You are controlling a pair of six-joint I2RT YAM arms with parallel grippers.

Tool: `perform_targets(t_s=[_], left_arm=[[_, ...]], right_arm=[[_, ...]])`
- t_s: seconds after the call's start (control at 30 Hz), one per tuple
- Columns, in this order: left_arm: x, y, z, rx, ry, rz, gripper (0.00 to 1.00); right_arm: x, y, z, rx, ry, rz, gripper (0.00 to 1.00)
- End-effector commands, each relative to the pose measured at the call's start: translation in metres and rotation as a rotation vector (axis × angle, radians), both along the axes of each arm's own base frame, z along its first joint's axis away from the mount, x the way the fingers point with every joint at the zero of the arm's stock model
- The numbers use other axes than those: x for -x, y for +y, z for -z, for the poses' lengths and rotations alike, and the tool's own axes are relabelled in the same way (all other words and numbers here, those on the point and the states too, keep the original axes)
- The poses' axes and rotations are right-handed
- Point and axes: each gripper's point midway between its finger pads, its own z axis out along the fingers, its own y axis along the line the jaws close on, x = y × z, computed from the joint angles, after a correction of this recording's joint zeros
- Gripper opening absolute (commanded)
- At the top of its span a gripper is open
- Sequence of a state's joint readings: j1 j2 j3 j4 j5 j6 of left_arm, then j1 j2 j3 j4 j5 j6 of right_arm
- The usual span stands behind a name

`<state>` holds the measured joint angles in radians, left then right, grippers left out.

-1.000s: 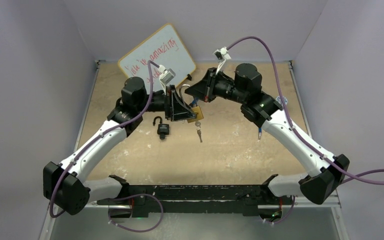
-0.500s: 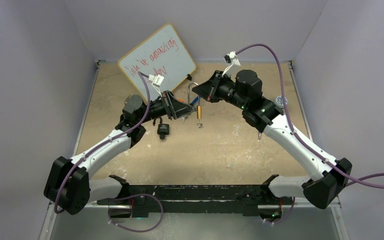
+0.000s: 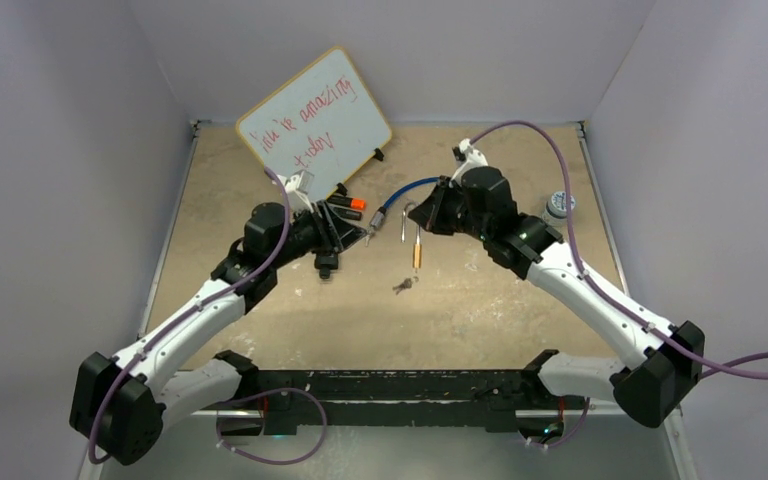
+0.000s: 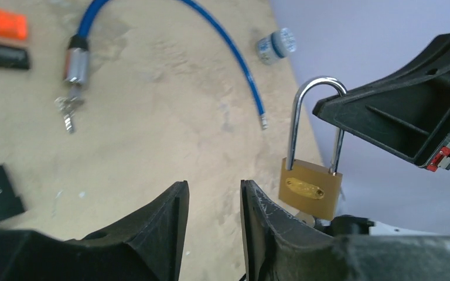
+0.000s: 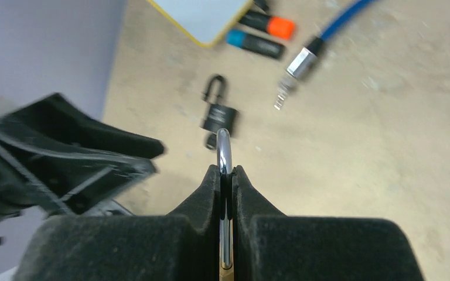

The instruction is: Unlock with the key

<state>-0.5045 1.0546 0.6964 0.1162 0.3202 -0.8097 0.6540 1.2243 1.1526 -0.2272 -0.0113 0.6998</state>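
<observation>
My right gripper [image 3: 426, 214] is shut on the steel shackle [image 5: 224, 153] of a brass padlock [image 3: 417, 246], which hangs below it above the table. The padlock also shows in the left wrist view [image 4: 310, 189], shackle up, with a silver key head at its underside. Small silver keys [image 3: 403, 285] show just below the padlock; I cannot tell whether they hang from it or lie on the table. My left gripper [image 3: 348, 232] is open and empty, to the left of the padlock and apart from it; it also shows in its own wrist view [image 4: 213, 193].
A black padlock [image 3: 327, 262] with its shackle open lies under my left gripper. A blue cable [image 3: 400, 191] with a metal end and keys [image 4: 68, 111], two markers [image 3: 348, 204], a whiteboard [image 3: 312, 118] and a small bottle [image 3: 557, 205] lie farther back.
My left gripper has come down and moved a little to the left. My right gripper has come down and toward the front with the padlock hanging from it.
</observation>
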Motion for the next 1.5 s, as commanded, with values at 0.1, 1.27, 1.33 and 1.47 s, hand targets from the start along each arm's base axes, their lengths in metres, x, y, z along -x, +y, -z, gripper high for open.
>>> perform_targets(t_s=[0.1,1.27,1.33,1.47], left_arm=[[0.013,0.038,0.057,-0.181,0.106,-0.122,0.41],[0.013,0.065,0.024,-0.313,0.061,-0.194,0.45],[0.014,0.069,0.017,-0.342,0.054,-0.199,0.45],[0.017,0.078,0.0,-0.413,0.041,-0.194,0.46]], right_arm=[[0.015,-0.023,0.074,0.117,0.116,0.036,0.0],[-0.023,0.09,0.186,-0.118,0.272,-0.334,0.14],[-0.026,0.088,0.193,-0.074,0.284,-0.326,0.15],[-0.034,0.078,0.202,0.005,0.296,-0.271,0.35]])
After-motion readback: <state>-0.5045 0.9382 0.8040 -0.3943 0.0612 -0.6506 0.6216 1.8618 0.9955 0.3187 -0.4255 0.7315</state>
